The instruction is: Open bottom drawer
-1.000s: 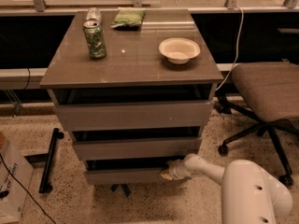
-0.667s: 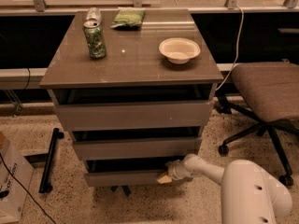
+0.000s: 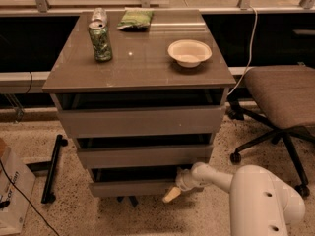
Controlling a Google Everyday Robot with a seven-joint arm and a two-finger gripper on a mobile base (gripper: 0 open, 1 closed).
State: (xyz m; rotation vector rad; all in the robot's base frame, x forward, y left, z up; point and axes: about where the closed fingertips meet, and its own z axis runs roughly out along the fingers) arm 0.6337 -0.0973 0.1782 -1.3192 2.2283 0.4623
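The bottom drawer (image 3: 130, 187) is the lowest, narrowest grey front of the grey-brown cabinet (image 3: 140, 114). It stands out a little from the cabinet, with a dark gap above its top edge. My gripper (image 3: 173, 192) is at the drawer's right end, low near the floor, on the end of my white arm (image 3: 256, 198). One pale fingertip (image 3: 172, 195) shows just in front of the drawer's lower right corner. The rest of the gripper is hidden behind the wrist.
On the cabinet top stand a green can (image 3: 100, 41), a clear bottle (image 3: 99, 15), a green chip bag (image 3: 136, 19) and a white bowl (image 3: 189, 52). An office chair (image 3: 283, 100) stands to the right. A black bar (image 3: 53, 168) and a cardboard box (image 3: 12, 193) lie on the floor to the left.
My gripper has opened fully in place at the bottom drawer's right end. The drawer front has come out slightly.
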